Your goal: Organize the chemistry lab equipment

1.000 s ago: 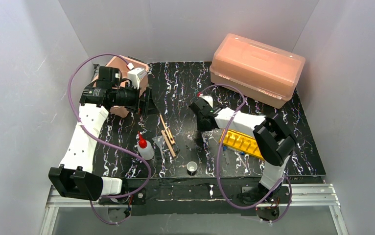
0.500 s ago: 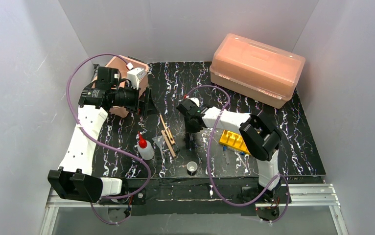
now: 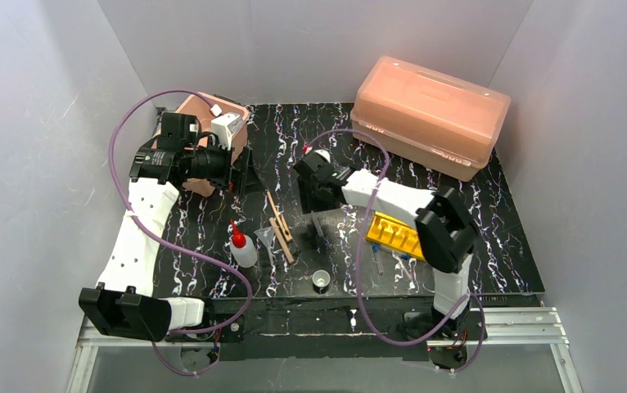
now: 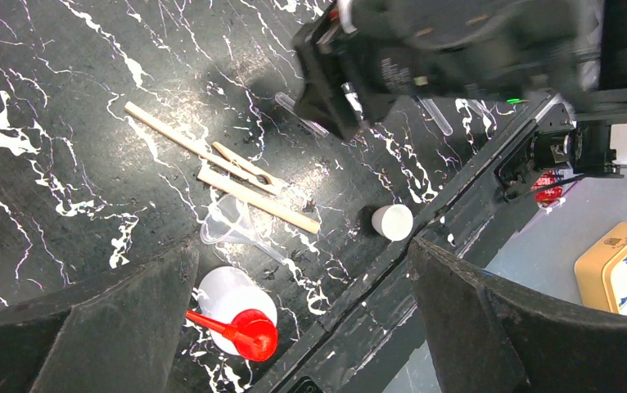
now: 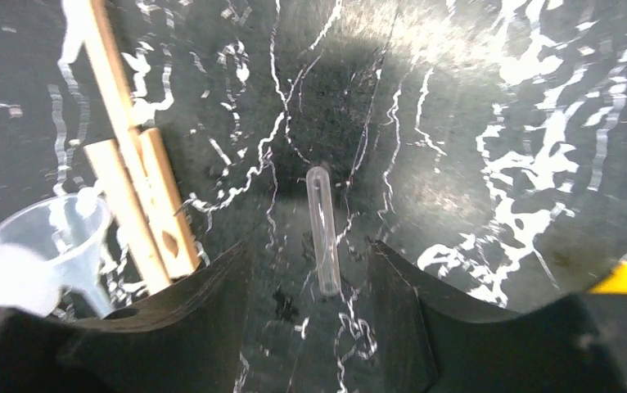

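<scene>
**Right gripper open over a clear tube at mid-table**

Seen from above, a black marbled table carries scattered lab pieces. The right gripper hangs near the table's middle, pointing down. Its fingers are parted wider than the tube, which lies flat on the table between them. Neither finger touches the tube, and the gripper holds nothing.

Just left of the tube lie the clamps, wooden sticks running from far to near. A clear funnel rests just beside their near end. The bottle, white with a red nozzle, stands just left of the funnel, towards the near edge. A small white cup stands upright close to the near edge, about midway along it.

The yellow rack sits right of the middle, partly under the right arm. Blue-capped tubes lie loose just beside its near side. A pink lidded box fills the far right corner.

The left gripper is raised by the far left corner, its fingers spread wide and empty
</scene>
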Controlling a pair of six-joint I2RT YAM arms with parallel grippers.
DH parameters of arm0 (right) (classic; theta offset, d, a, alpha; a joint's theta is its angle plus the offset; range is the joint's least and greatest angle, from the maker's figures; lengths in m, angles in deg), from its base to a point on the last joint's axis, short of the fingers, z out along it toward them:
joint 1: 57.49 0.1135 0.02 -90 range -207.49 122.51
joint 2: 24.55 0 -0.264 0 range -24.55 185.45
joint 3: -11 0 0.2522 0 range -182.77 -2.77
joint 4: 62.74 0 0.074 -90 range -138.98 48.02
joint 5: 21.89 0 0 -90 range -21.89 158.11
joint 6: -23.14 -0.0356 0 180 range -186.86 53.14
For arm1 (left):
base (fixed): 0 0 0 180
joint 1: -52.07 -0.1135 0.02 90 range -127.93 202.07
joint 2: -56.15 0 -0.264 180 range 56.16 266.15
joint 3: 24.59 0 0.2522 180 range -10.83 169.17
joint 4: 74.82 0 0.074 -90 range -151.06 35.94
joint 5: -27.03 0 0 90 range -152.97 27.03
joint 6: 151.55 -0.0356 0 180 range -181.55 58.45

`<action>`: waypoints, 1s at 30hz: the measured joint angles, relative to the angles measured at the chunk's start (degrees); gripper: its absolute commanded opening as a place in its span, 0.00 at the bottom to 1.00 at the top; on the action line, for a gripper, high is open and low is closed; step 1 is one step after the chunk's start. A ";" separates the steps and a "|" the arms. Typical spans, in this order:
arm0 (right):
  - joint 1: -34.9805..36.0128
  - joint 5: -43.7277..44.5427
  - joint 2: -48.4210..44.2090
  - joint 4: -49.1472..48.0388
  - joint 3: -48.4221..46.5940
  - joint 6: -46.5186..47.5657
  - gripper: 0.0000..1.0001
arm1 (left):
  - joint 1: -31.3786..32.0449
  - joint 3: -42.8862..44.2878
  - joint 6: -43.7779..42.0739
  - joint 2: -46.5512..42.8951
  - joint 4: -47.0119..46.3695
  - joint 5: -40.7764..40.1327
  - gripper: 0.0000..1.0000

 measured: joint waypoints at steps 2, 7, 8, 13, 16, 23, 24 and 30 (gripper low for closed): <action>-0.07 0.76 -3.75 2.18 -0.89 0.78 0.66 | 0.00 0.00 0.00 0.00 -0.02 0.00 0.99; -1.20 2.98 -17.73 6.48 -3.60 2.88 0.64 | 0.00 -1.22 0.12 -0.09 -0.53 0.16 0.99; -1.98 3.16 -20.39 7.28 -4.34 3.07 0.64 | 0.00 -1.65 0.17 -0.09 -0.61 0.24 0.99; -14.84 2.05 -32.86 10.29 -6.40 2.94 0.62 | 0.00 -2.69 0.50 -0.07 -1.08 0.52 0.99; -24.96 1.47 -37.47 11.31 -4.93 2.78 0.61 | 0.00 -2.69 0.62 -0.09 -1.68 0.75 0.99; -40.35 -2.74 -38.67 12.94 0.66 2.77 0.56 | 0.00 -2.80 0.65 -0.09 -1.87 0.90 0.99; -42.30 -3.60 -38.02 12.96 2.11 2.75 0.55 | 0.00 -2.80 0.64 -0.09 -1.90 0.90 0.99; -46.87 -7.52 -33.39 11.45 11.12 2.57 0.52 | 0.00 -2.80 0.64 -0.05 -2.39 0.83 0.99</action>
